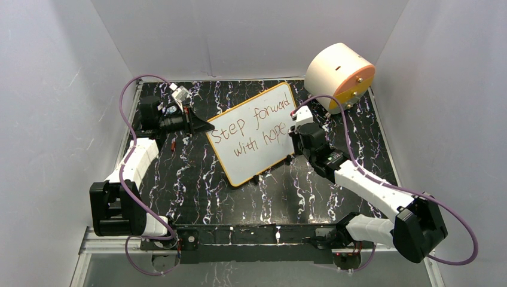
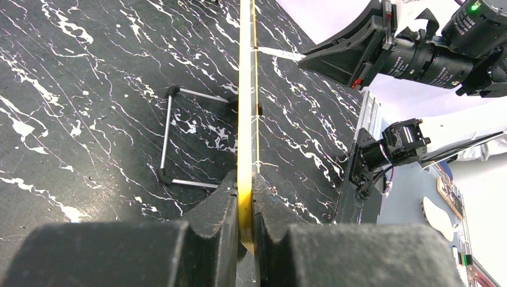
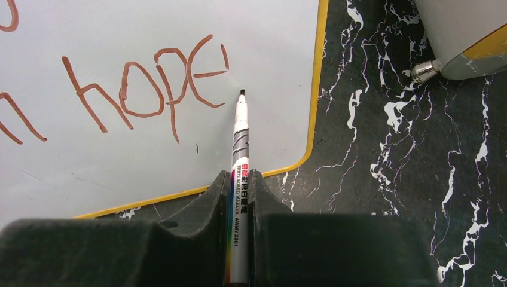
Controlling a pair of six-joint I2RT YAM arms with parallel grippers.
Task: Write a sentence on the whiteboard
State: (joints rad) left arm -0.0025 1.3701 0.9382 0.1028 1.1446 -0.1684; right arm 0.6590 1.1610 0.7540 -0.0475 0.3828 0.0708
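Note:
The whiteboard (image 1: 254,134), white with a thin orange-yellow frame, lies tilted on the black marbled table. The sentence (image 1: 254,130) reads "Step forward with hope" in reddish-brown, in two lines. My left gripper (image 1: 206,127) is shut on the board's left edge; the left wrist view shows the yellow frame (image 2: 245,107) edge-on between the fingers. My right gripper (image 1: 294,128) is shut on a whiteboard marker (image 3: 240,179). The marker's tip (image 3: 241,92) sits just right of the word "hope" (image 3: 143,92); contact with the board cannot be told.
A round peach-and-orange drum (image 1: 339,75) stands at the back right, near the board's far corner; it also shows in the right wrist view (image 3: 466,36). A wire stand foot (image 2: 173,137) lies on the table beside the board. White walls close in the table.

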